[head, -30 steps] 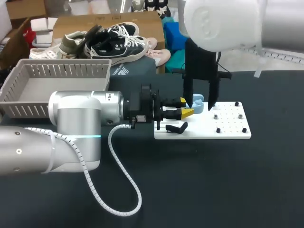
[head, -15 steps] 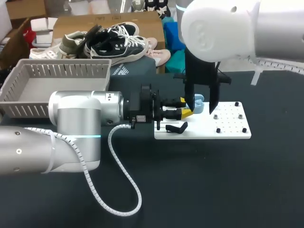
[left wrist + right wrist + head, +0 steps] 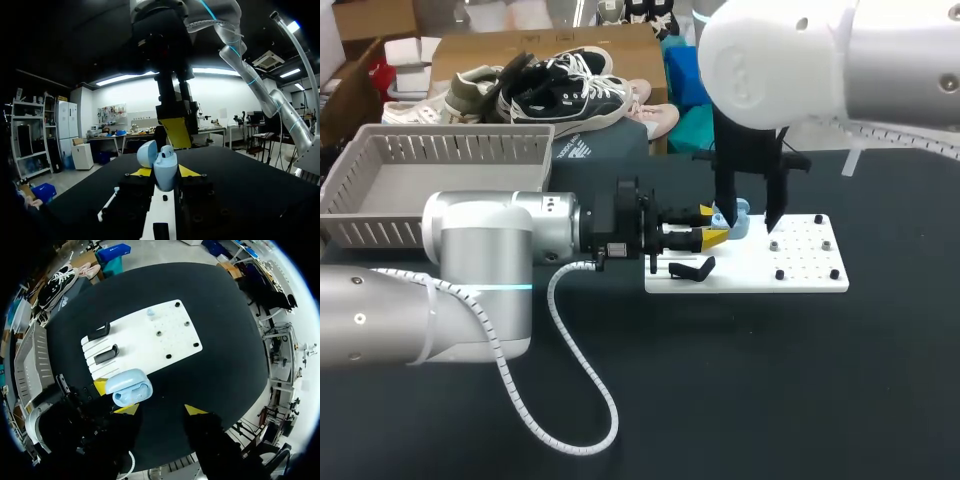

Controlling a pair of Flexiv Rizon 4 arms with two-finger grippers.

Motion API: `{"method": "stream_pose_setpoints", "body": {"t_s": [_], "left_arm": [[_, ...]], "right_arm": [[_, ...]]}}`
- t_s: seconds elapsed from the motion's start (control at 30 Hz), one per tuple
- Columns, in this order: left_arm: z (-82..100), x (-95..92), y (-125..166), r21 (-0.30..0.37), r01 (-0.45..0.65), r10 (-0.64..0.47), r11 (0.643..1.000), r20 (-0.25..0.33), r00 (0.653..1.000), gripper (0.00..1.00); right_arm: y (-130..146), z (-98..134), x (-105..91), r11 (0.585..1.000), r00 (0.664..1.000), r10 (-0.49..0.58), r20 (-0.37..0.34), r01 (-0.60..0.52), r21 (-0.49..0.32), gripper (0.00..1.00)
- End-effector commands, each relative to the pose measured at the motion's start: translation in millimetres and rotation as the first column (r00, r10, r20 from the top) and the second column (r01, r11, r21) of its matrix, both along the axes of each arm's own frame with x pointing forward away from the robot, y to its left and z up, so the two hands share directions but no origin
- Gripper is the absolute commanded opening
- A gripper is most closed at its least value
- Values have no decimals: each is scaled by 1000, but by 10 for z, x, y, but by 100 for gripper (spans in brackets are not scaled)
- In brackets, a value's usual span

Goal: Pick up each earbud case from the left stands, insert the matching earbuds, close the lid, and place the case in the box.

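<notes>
A light blue earbud case (image 3: 165, 165) with its lid up sits between the yellow tips of my left gripper (image 3: 165, 174), which is shut on it from both sides. In the head view that gripper (image 3: 713, 233) holds the case (image 3: 735, 216) over the left end of the white board (image 3: 800, 270). My right gripper (image 3: 748, 225) hangs open right above, one finger (image 3: 176, 132) just in front of the case. From the right wrist view the case (image 3: 129, 388) lies ahead of the right gripper (image 3: 161, 410), nearer one finger. A small blue earbud (image 3: 150, 312) stands on the board (image 3: 145, 342).
Two black stands (image 3: 99, 331) (image 3: 106, 354) sit at the board's left end, and small black posts (image 3: 186, 324) dot its right part. A grey slatted basket (image 3: 440, 150) stands at the table's far left. Black table surface surrounds the board.
My right arm has shifted a little to the right above the board. The left arm and the case have kept still.
</notes>
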State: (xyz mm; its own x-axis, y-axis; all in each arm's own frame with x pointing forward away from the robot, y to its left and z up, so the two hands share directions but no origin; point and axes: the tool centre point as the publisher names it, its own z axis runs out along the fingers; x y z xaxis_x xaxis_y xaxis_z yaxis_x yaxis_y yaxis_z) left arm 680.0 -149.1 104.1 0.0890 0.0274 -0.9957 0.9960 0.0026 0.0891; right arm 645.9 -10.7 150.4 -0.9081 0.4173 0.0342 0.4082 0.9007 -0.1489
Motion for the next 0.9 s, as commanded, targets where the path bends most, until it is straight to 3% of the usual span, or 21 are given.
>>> {"method": "stream_pose_setpoints", "body": {"t_s": [0.03,0.2,0.47,0.67,0.9], "left_arm": [[0,-13,-1,0,-5,5,1000,1,1000,0],[0,-13,-1,0,-5,5,1000,1,1000,0],[0,-13,-1,0,-5,5,1000,1,1000,0],[0,-13,-1,0,-5,5,1000,1,1000,0],[0,-13,-1,0,-5,5,1000,1,1000,0]], "right_arm": [[-7,2,-3,1000,1000,-5,5,5,-6,51],[-20,40,-7,1000,1000,-7,11,7,-5,52],[-121,245,5,995,999,-22,27,19,93,55],[-332,282,187,993,997,-30,77,21,118,72],[-503,257,457,991,989,-20,145,1,131,73]]}}
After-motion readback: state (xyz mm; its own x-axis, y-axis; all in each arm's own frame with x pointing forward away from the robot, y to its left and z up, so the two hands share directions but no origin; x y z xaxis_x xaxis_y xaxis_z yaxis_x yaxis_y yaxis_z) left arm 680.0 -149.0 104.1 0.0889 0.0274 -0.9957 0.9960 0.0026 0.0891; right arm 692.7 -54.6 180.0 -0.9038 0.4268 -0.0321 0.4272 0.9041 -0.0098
